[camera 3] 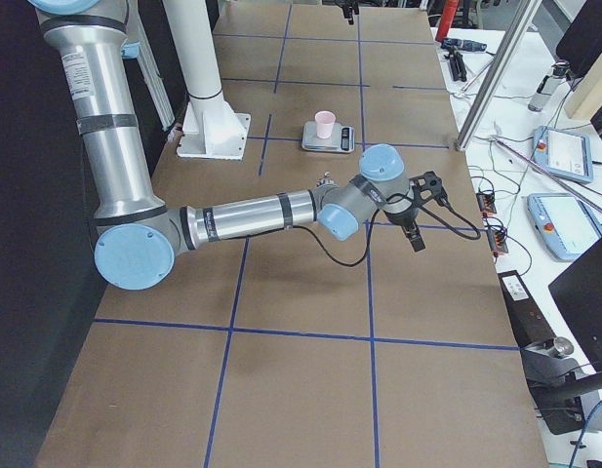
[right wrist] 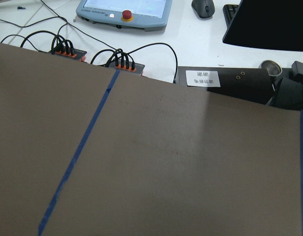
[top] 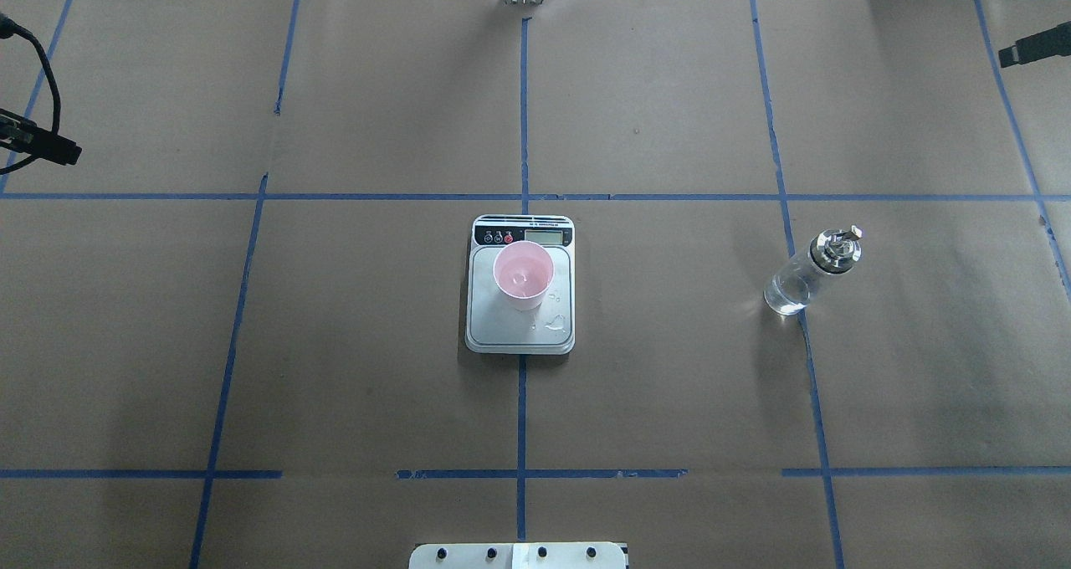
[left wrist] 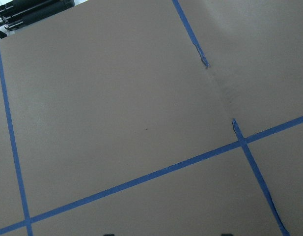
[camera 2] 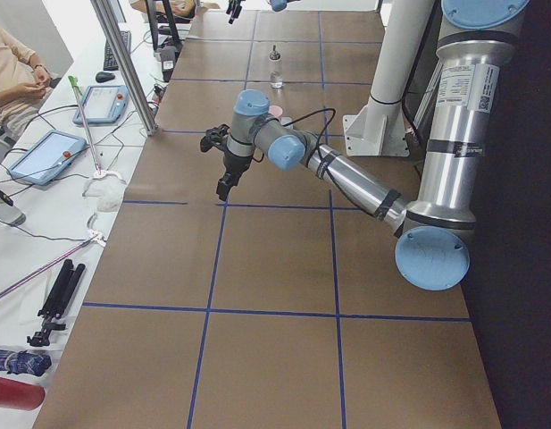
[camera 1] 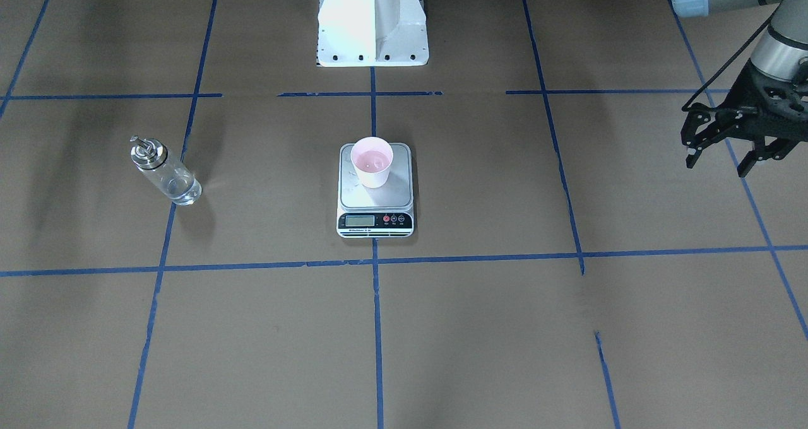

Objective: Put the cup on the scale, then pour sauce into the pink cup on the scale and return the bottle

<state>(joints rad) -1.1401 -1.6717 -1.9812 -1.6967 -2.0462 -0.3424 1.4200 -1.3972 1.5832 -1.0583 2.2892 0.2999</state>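
Cup [camera 1: 374,176] sits on the scale [camera 1: 376,195] holding sauce [camera 1: 372,160], bottle [camera 1: 165,171] upright well off to the robot's right, left gripper [camera 1: 716,167] spread apart and empty, right gripper [camera 3: 421,210] wide open and empty, so I'd judge only a clear, wide retreat is needed, and the scale's display and button labels are too small to read.

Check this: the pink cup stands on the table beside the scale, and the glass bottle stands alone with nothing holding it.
Wrong on one point: the pink cup stands on the scale, on its steel platform, not beside it, as the overhead exterior view shows. The glass bottle does stand alone with nothing holding it.
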